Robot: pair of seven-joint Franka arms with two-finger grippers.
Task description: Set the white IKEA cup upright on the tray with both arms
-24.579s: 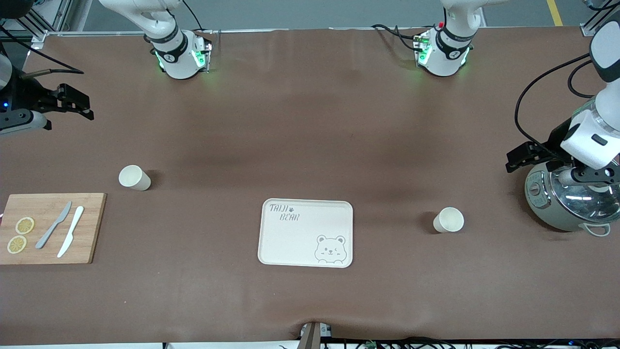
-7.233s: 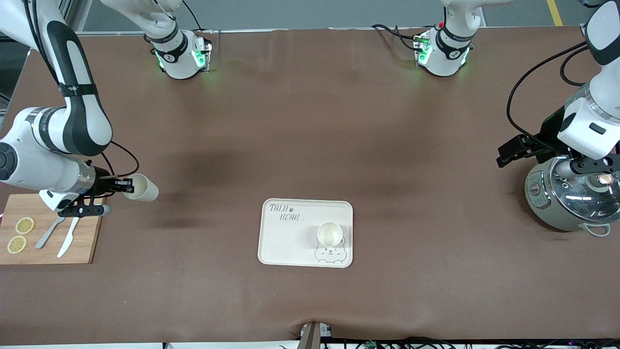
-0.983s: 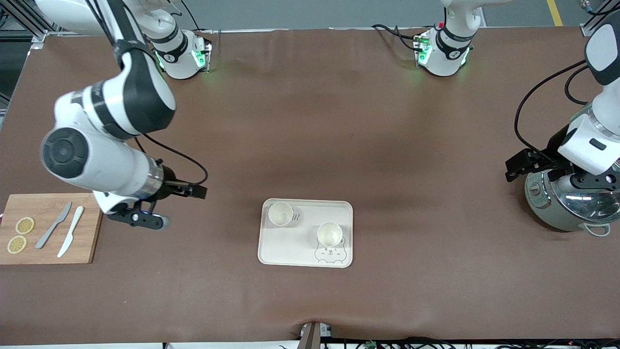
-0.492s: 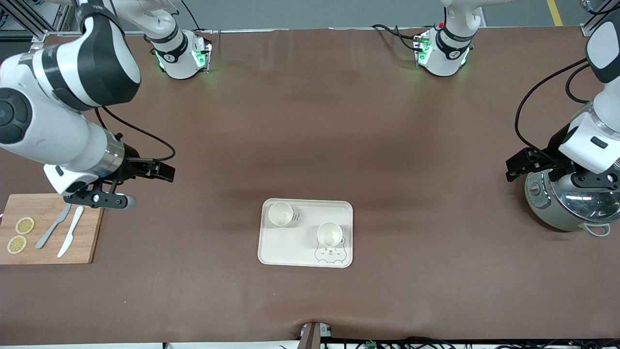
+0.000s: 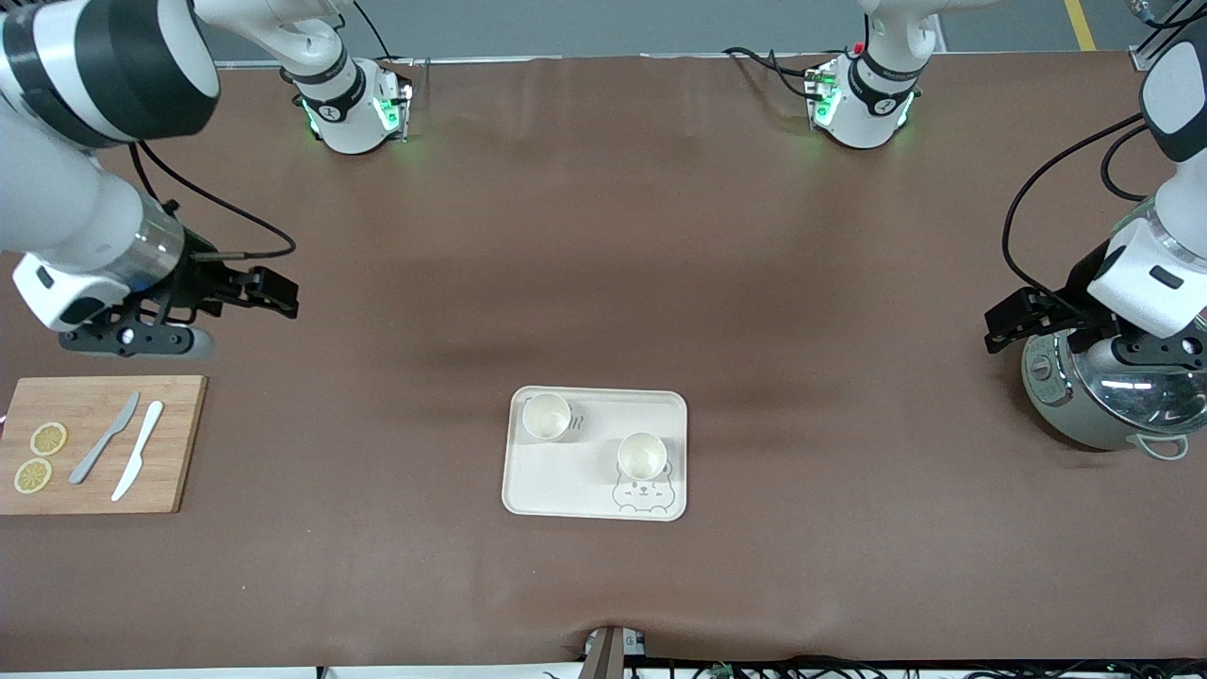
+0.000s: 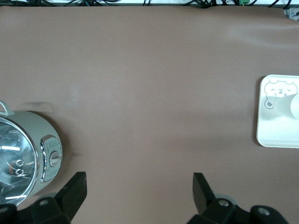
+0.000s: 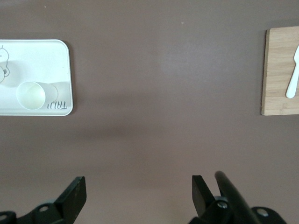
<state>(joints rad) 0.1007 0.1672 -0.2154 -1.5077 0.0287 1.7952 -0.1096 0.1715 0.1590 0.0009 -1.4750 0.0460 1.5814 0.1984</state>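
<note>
You have both cups standing upright on the tray (image 5: 537,486), mouths up, so as far as you can see the placing is done and nothing is left lying on the table (image 5: 603,283). The nearer cup (image 5: 641,455) sits just above the bear face drawing, toward the left arm's end of the tray; the farther cup (image 5: 547,416) stands on the "TAIJI BEAR" lettering, toward the right arm's end. The two are apart, and each keeps a margin of tray between itself and the raised rim, though the farther cup is close to its corner.

Around the tray you have bare brown table on every side. Toward the right arm's end, the wooden cutting board (image 5: 179,443) with its two knives (image 5: 118,448) and lemon slices (image 5: 38,457) lies well apart from the tray. Toward the left arm's end the rice cooker (image 5: 1103,396) stands near the table's edge, also well apart.

Your right gripper (image 5: 264,292) hangs over open table just above the board's farther edge, fingers spread wide and holding nothing. Your left gripper (image 5: 1014,321) waits beside the cooker, over its farther part, fingers likewise spread and empty.

What remains, by my judgement, is only parking the arms; the way back to the bases is open
</note>
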